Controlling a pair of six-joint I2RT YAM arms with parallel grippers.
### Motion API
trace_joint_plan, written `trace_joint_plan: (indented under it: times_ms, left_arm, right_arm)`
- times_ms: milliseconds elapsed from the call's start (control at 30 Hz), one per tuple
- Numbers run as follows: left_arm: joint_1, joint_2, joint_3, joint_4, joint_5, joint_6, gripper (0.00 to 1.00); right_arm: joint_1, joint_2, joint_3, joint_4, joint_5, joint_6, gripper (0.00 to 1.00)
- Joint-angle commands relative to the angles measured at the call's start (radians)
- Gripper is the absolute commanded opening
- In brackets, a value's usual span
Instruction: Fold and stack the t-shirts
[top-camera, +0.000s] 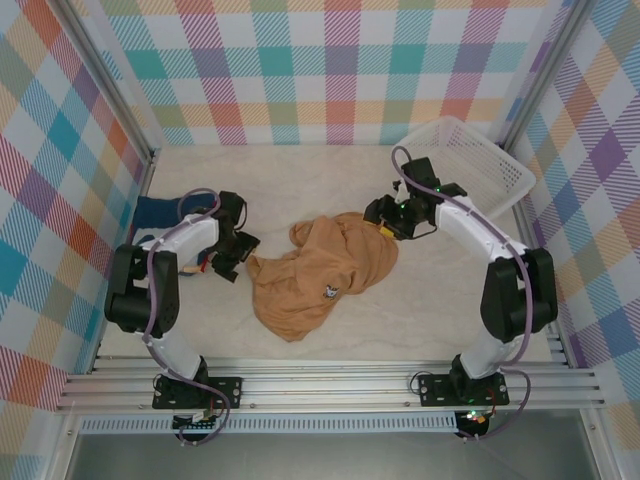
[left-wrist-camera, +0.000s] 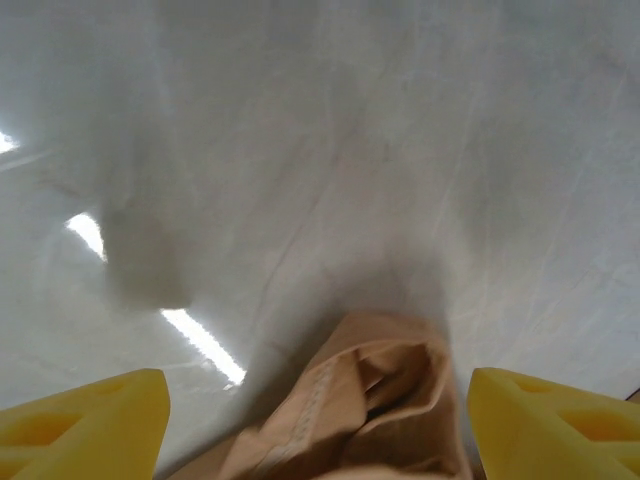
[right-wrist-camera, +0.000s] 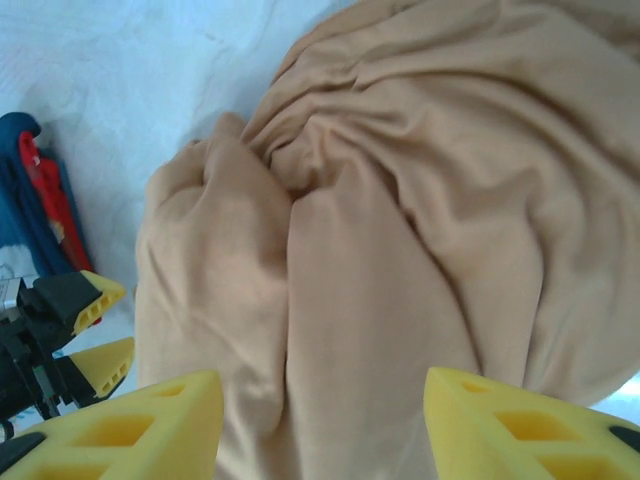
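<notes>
A: Where is the tan-orange t-shirt (top-camera: 318, 275) lying?

B: It is lying crumpled in the middle of the counter (top-camera: 300, 180), between the two arms; a small print (top-camera: 330, 291) is showing near its middle.

A: And the navy t-shirt (top-camera: 155, 212)?

B: It is sitting bunched at the far left edge, behind the left arm; the white basket (top-camera: 470, 160) is standing in the far right corner.

A: How is the left claw (top-camera: 228, 262) standing?

B: Its jaws are gaping wide at the tan shirt's left edge; a fold of tan cloth is lying between the yellow fingers (left-wrist-camera: 90, 420), pinched by neither.

A: And the right claw (top-camera: 388, 225)?

B: It is hanging over the shirt's right edge, jaws parted; the cloth is lying loose beneath them.
</notes>
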Motion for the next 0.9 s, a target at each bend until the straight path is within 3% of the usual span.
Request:
trace_joint_plan:
  times_ms: [0,100,267,400,733,800,867]
  left_arm:
    - [-0.011,0.038,0.018,0.058,0.019,0.003,0.78]
    - [-0.023,0.077,0.030,0.068,0.022,0.021,0.69]
    - [-0.052,0.136,0.049,0.098,0.014,0.029,0.41]
    - [-0.063,0.142,0.056,0.092,-0.001,0.035,0.00]
    - [-0.056,-0.117,0.214,-0.177,-0.216,0.082,0.00]
    - [-0.053,-0.169,0.232,-0.220,-0.248,0.075,0.00]
    - [-0.050,-0.224,0.244,-0.255,-0.292,0.052,0.00]
  right_arm:
    - [-0.019,0.054,0.065,-0.044,0.030,-0.073,0.56]
    - [-0.024,0.124,0.123,-0.088,0.109,-0.118,0.57]
    - [-0.025,0.239,0.191,-0.087,0.169,-0.168,0.59]
    - [-0.025,0.329,0.242,-0.087,0.176,-0.164,0.59]
    - [0.006,0.502,0.401,-0.094,0.222,-0.173,0.52]
    - [0.011,0.528,0.425,-0.108,0.224,-0.166,0.44]
    - [0.013,0.548,0.441,-0.115,0.211,-0.149,0.26]
